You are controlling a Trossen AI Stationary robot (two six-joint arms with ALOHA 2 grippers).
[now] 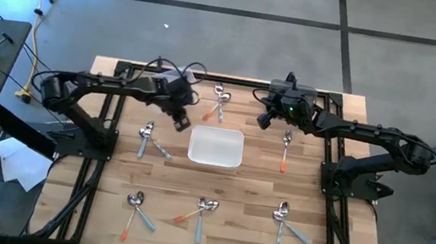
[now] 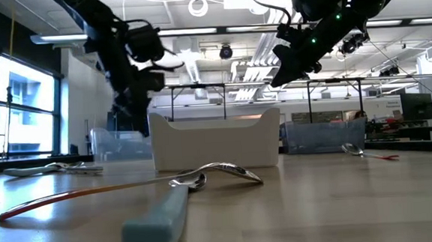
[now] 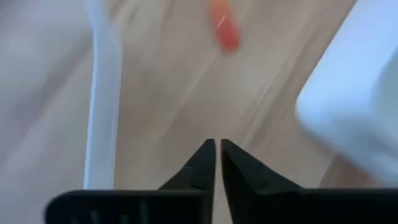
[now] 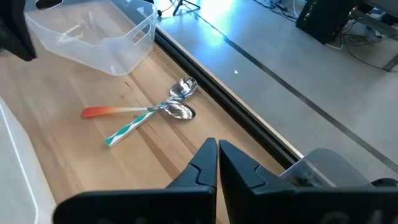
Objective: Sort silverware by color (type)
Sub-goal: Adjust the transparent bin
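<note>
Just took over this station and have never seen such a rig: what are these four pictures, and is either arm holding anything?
Two dark robot arms work over a wooden table. One picture looks straight down, one looks level across the tabletop, and two come from the wrists. The left gripper hangs beside the white bin; the right gripper hangs near the far edge. Both have their jaws shut and hold nothing. Small spoons lie scattered in little groups, with orange, blue or silver handles. Clear bins stand at the far edge.
</note>
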